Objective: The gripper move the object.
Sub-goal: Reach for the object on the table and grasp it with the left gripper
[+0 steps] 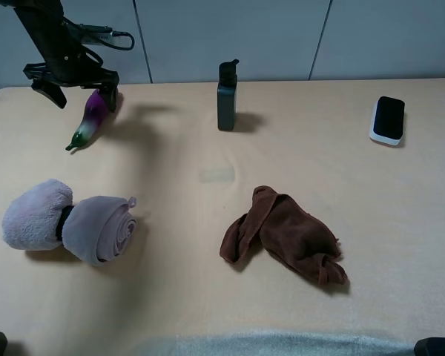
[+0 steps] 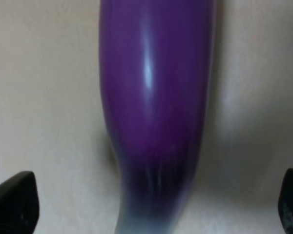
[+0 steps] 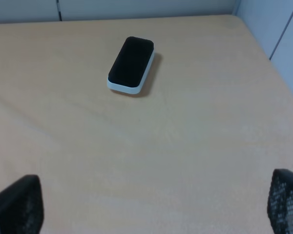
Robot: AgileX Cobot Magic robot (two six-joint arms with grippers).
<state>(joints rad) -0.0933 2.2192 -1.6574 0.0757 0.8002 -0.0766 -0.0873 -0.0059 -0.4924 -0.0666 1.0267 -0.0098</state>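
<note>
A purple eggplant with a green stem lies on the tan table at the far left. My left gripper hovers right over its thick end, open, with one finger on each side and not touching. In the left wrist view the eggplant fills the middle between the two dark fingertips, and the gripper is open around it. My right gripper is open and empty above bare table, well short of a black and white device.
A dark upright bottle stands at the back centre. The black and white device lies at the back right. A crumpled brown cloth lies in the middle front. A rolled lilac towel lies at the left.
</note>
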